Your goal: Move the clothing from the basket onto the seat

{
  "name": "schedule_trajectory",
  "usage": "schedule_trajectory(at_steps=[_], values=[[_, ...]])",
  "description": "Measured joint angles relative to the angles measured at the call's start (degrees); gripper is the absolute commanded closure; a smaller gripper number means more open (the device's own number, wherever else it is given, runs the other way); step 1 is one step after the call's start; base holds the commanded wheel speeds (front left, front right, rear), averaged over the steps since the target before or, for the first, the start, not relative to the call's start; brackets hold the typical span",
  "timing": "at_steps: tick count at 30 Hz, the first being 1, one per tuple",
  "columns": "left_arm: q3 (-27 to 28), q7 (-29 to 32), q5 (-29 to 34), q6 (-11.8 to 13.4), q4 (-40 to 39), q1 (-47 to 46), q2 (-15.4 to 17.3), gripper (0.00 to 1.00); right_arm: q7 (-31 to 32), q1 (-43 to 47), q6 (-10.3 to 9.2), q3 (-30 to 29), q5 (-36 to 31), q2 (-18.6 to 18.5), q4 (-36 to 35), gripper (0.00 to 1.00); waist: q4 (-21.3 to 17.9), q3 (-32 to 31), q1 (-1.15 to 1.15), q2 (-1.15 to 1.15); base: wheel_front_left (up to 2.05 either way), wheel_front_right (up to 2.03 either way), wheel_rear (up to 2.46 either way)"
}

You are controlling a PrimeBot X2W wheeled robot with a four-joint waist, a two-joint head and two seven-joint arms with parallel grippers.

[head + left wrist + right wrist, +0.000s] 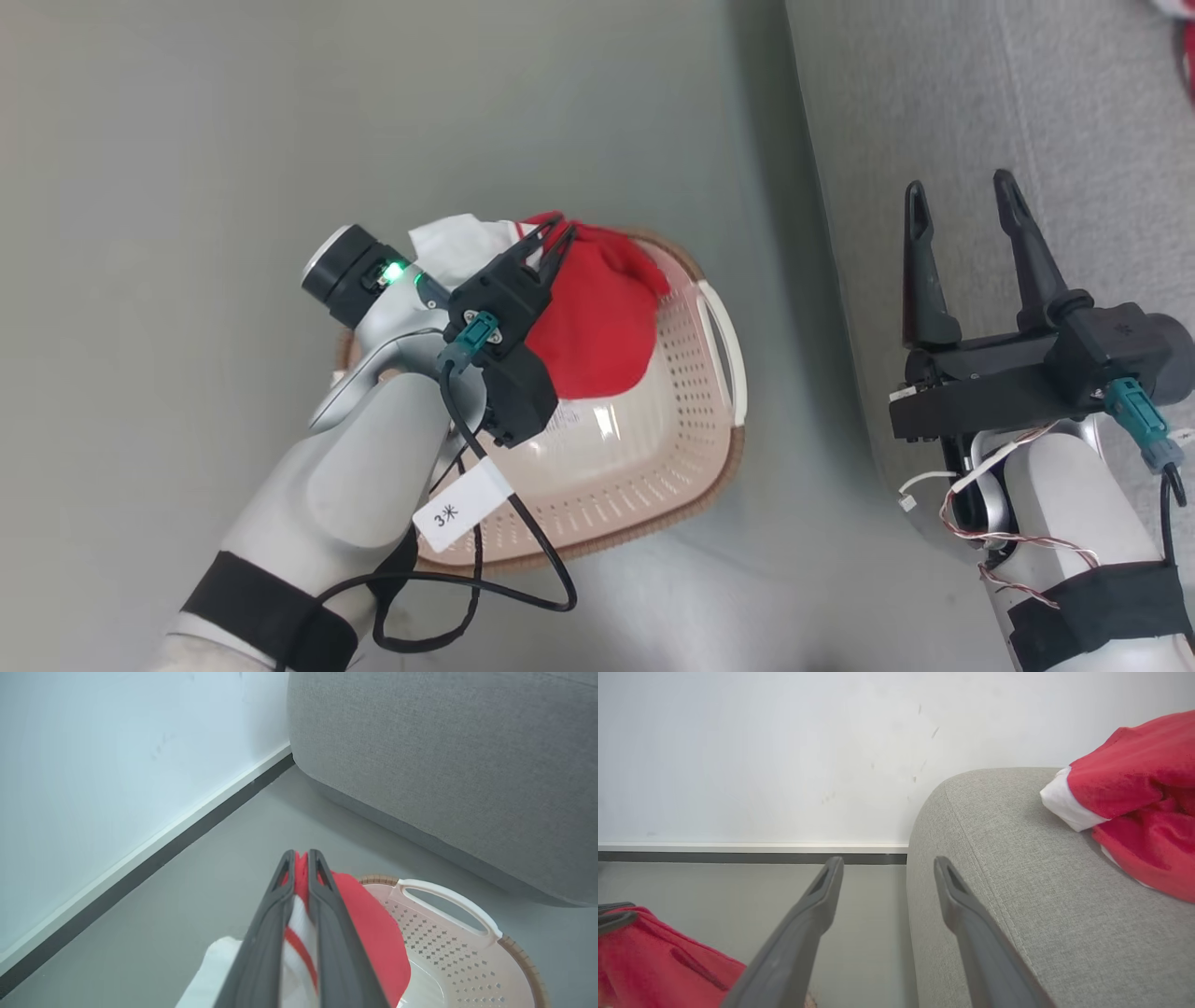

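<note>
My left gripper [551, 231] is shut on a red garment with white trim [597, 317], which hangs from the fingertips over the far part of the cream perforated basket [691, 467]. In the left wrist view the closed gripper [301, 856] pinches red and white fabric [373, 924] above the basket [467, 961]. My right gripper [962, 191] stands open and empty over the left edge of the grey seat [1074, 93]. A second red garment with a white cuff [1134, 798] lies on the seat [1017, 858], to the right of the open right gripper [888, 865].
The basket stands on a grey floor [187, 280] just left of the sofa. A white wall with a dark baseboard [140, 858] runs behind it. The held garment [654, 961] also shows at the lower left of the right wrist view.
</note>
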Motion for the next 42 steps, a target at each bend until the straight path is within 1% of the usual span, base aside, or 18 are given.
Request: schedule_trajectory(at_steps=[2, 4, 8, 15, 23, 26, 28, 29, 37, 42], values=[[-0.2, 0.0, -0.1, 0.0, -1.0, 0.0, 0.0, 1.00, 0.0, 0.0, 0.47, -0.1, 0.0, 0.0, 0.9, 0.00, 0.5, -1.5, 0.00, 0.00, 0.00, 0.00, 0.00], [-0.6, 0.0, -0.1, -0.1, -1.9, 0.0, 0.0, 1.00, 0.0, 0.0, 0.54, -0.1, 0.1, 0.1, 1.7, 0.00, 0.9, -3.1, 0.00, 0.00, 0.00, 0.00, 0.00], [-0.7, 0.0, -0.9, -0.1, -4.0, 0.2, 1.0, 1.00, 0.1, -0.1, 1.77, 0.6, 0.3, 0.5, 4.0, 0.00, 1.8, -6.9, 0.00, 0.00, 0.00, 0.00, 0.00], [-0.1, 0.0, -3.8, -0.4, -5.9, 0.5, 1.6, 1.00, 0.1, 0.0, 3.02, 0.9, 0.5, 0.5, 7.3, 0.00, 2.8, -12.3, -0.01, 0.00, 0.00, 0.00, 0.00], [-0.7, 0.0, -7.3, -0.5, -7.3, 1.3, 1.6, 1.00, 0.1, 1.4, 5.05, 1.5, 0.5, 0.1, 10.9, 0.00, 3.9, -18.3, -0.01, 0.00, 0.00, 0.00, 0.00], [-0.9, 0.0, -8.0, -0.5, -7.5, 1.8, 1.9, 1.00, 0.1, 1.5, 6.06, 2.5, 0.5, 0.2, 12.6, 0.00, 4.3, -20.6, 0.00, 0.00, 0.00, 0.00, 0.00], [-0.8, 0.0, -9.5, -0.5, -7.6, 1.9, 2.1, 1.00, 0.1, 1.5, 6.60, 3.4, 0.5, 0.2, 13.7, 0.00, 4.5, -22.1, 0.00, 0.00, 0.00, 0.00, 0.00], [-0.8, 0.0, -9.5, -0.5, -7.6, 1.9, 2.1, 1.00, 0.1, 1.5, 6.60, 3.4, 0.5, 0.2, 13.7, 0.00, 4.5, -22.1, 0.00, 0.00, 0.00, 0.00, 0.00], [-0.3, 0.0, -12.1, -0.5, -7.7, 3.2, 2.1, 1.00, 0.1, 1.9, 8.50, 7.1, 0.3, 0.7, 18.3, 0.00, 5.0, -28.2, -0.01, 0.00, 0.00, 0.00, 0.00], [-0.8, 0.0, -13.9, -0.5, -7.4, 4.3, 2.0, 1.00, 0.2, 1.9, 9.34, 10.0, 0.2, 1.6, 21.0, 0.00, 5.1, -32.0, 0.00, 0.00, 0.00, 0.00, 0.00]])
